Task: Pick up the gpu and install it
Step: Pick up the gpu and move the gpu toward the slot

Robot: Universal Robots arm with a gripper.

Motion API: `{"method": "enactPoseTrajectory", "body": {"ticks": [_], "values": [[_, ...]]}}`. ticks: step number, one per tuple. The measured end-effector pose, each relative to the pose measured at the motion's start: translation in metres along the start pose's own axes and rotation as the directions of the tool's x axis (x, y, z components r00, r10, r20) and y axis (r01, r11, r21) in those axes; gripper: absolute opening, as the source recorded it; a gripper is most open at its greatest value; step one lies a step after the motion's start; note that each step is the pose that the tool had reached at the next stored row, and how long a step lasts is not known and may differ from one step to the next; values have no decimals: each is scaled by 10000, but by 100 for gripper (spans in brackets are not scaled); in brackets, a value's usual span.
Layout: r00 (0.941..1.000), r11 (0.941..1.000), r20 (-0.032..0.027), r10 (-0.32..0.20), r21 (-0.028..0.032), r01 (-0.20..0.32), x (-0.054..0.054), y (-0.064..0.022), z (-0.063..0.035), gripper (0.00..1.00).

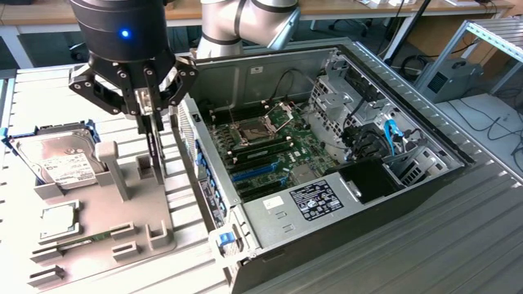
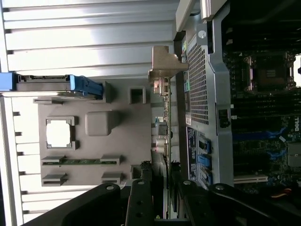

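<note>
The jaws pinch the gpu point(image 1: 153, 150) by its top edge, and the card stands on edge directly below them, over the grey parts tray point(image 1: 90, 214). The open computer case point(image 1: 270, 73) lies just beside it, to the exterior view's right.

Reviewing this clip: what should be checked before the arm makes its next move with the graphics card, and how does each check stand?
1. Claw shut on the thin, dark, upright gpu card: ok.
2. Card held vertical, not tilted: ok.
3. Card's lower edge clear of the grey plastic fixture tray: cannot tell.
4. Open black computer case has its side off and the board exposed: ok.
5. Blue expansion slots free of other cards: ok.
</note>
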State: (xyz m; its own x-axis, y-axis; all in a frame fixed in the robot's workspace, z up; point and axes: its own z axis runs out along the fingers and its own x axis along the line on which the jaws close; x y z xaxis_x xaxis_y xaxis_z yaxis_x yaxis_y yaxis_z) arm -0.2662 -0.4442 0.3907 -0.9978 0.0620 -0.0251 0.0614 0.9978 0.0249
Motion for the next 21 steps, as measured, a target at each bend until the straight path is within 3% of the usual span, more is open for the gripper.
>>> {"method": "enactPoseTrajectory", "body": {"ticks": [21], "values": [[10000, 10000, -14, 1, -1, -1, -178, 15, -151, 26]]}}
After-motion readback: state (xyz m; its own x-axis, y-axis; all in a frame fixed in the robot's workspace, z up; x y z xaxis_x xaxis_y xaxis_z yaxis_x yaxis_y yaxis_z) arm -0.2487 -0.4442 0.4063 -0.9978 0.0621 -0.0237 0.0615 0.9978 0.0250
